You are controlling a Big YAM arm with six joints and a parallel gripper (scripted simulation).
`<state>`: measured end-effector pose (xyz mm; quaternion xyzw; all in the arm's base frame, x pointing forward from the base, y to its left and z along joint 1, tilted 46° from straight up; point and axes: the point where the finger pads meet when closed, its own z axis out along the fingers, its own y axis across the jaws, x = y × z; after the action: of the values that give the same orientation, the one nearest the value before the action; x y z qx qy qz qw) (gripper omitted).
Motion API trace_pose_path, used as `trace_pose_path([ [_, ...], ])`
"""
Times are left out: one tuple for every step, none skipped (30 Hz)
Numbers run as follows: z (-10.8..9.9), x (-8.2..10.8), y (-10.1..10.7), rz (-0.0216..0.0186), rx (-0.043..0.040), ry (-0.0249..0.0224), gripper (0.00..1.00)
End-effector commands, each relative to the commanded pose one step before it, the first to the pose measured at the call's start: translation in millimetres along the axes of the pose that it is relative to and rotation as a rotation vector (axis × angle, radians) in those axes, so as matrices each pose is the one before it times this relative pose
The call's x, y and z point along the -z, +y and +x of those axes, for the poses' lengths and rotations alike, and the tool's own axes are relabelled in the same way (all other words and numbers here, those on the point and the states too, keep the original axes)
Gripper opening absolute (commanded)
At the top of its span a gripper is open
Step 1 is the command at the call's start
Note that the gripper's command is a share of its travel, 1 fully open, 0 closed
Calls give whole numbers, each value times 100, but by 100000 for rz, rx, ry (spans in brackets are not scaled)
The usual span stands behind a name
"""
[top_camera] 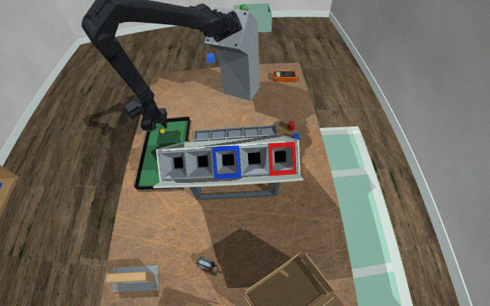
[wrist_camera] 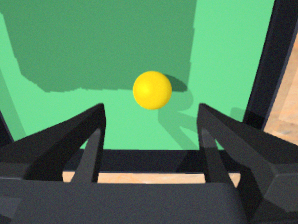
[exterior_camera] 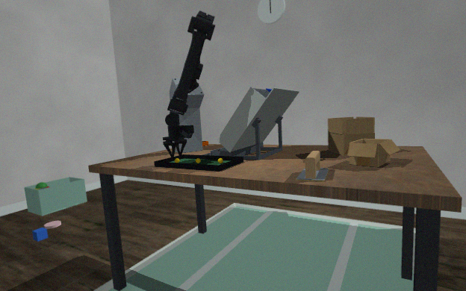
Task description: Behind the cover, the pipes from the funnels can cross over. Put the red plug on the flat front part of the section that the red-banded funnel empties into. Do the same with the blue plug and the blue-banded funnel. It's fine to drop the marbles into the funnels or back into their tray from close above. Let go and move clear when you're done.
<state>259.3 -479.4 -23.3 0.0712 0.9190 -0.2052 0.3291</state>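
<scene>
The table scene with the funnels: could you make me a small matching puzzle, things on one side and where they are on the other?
Things:
1. red plug
2. yellow marble
3. orange meter
4. end effector

Places:
A. on the green tray
B. low over the tray's far end, open
C. beside the arm's grey pedestal
D. behind the red-banded funnel

Pairs: 1-D, 2-A, 3-C, 4-B
</scene>
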Motion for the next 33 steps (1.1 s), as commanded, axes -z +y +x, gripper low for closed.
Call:
trace_pose_path([
  [302,-267,97,8,-1611,320,56],
  [0,0,0,0,0,0,56],
  [0,0,0,0,0,0,56],
  [0,0,0,0,0,0,56],
  [0,0,0,0,11,0,56],
  [0,0,0,0,46,0,56],
  [0,0,0,0,5,0,56],
  [0,0,0,0,2,0,56],
  [0,0,0,0,0,0,56],
  [0,0,0,0,0,0,56],
  [0,0,0,0,4,0,56],
  [0,0,0,0,0,0,56],
  [0,0,0,0,1,0,56],
  [0,0,0,0,0,0,56],
  [0,0,0,0,0,0,56],
  [0,0,0,0,0,0,56],
  [0,0,0,0,0,0,56],
  [0,0,0,0,0,0,56],
  [0,0,0,0,0,0,56],
  [0,0,0,0,0,0,56],
  [0,0,0,0,0,0,56],
  [0,0,0,0,0,0,56],
  [0,0,0,0,0,0,56],
  [2,-8,3,-8,-2,3,56],
  [14,-51,23,-56,-14,22,56],
  [0,0,0,0,0,0,56],
  [0,0,0,0,0,0,56],
  [36,-129,57,-140,-3,54,56],
  [-133,-92,-45,117,209,-214,56],
  [-214,-110,-58,148,340,-326,56],
  [-141,-131,119,-180,264,-135,56],
  [-165,-167,170,-300,300,-116,56],
  [-26,-114,-18,73,44,-61,56],
])
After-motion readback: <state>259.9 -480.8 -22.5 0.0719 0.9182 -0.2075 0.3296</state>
